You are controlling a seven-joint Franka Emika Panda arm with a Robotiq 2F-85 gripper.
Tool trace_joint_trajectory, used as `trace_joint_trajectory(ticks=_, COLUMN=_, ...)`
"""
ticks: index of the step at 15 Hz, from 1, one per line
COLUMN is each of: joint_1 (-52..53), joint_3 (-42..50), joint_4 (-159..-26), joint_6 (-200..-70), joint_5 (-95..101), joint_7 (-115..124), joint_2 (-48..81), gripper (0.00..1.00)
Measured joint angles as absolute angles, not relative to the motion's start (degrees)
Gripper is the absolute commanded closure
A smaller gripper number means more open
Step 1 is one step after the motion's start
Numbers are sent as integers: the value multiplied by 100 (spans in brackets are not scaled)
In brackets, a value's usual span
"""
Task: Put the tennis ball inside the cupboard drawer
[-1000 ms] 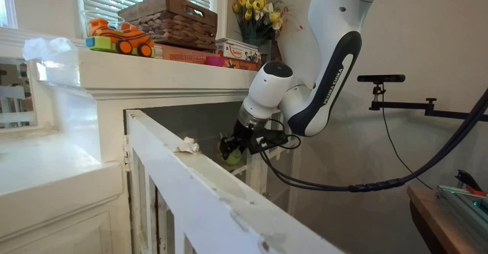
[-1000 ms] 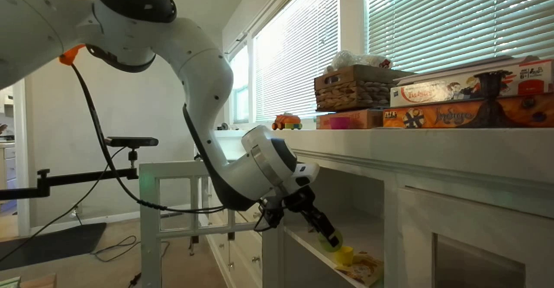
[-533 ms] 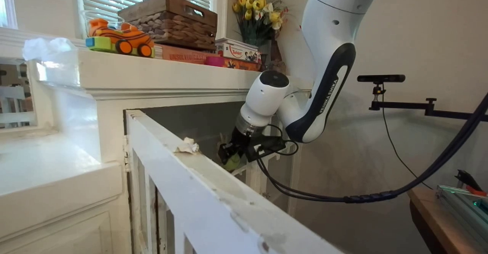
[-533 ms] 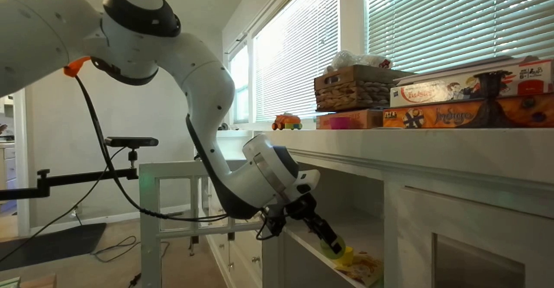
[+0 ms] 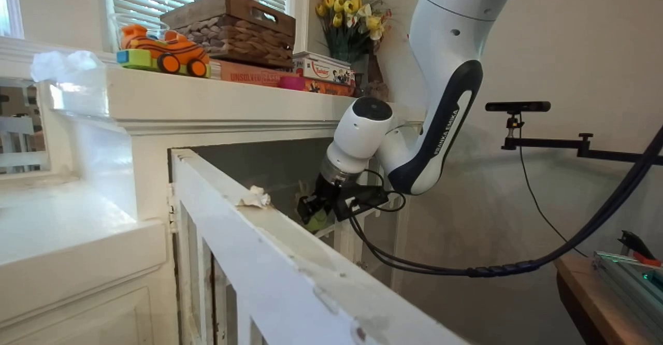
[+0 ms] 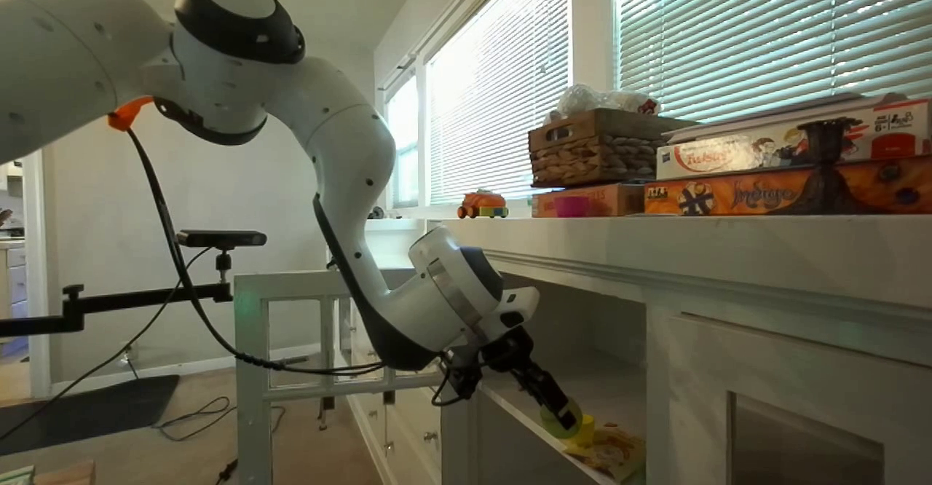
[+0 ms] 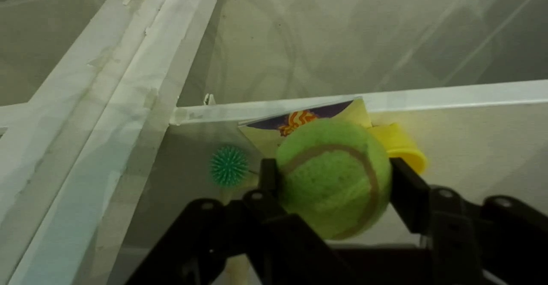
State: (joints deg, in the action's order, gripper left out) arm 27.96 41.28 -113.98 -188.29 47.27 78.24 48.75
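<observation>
Evidently near placement, the tennis ball (image 7: 336, 184) is held between the 2 black fingers (image 7: 269, 175) of the tool (image 7: 335, 175), 1 on each side near the ball's widest part, presumably to keep the round surface from twisting free. In an exterior view it lies within the mouth of the cupboard compartment (image 6: 619, 339), just above its front edge; whether it touches the floor there cannot be told. The tool slants downward, probably to pass beneath the opening's upper rim with the bulk of the Franka arm (image 6: 355, 157) outside. The paned door (image 5: 285, 267) stands swung out in both exterior views, giving free access. Alongside the ball, in the wrist view, appear a yellow cup (image 7: 391, 139), a printed packet (image 7: 302, 118) and a green spiky ball (image 7: 229, 165); these probably limit where it can settle. Release is the likely next step; so near the edge, the tennis ball could roll out.
</observation>
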Motion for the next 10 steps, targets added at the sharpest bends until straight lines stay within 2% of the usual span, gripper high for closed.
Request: trace_joint_trajectory(ticks=10, joint_1=3202, joint_3=4598, joint_4=-10832, joint_6=-18929, joint_5=4727, joint_7=7843, joint_2=5418, gripper=59)
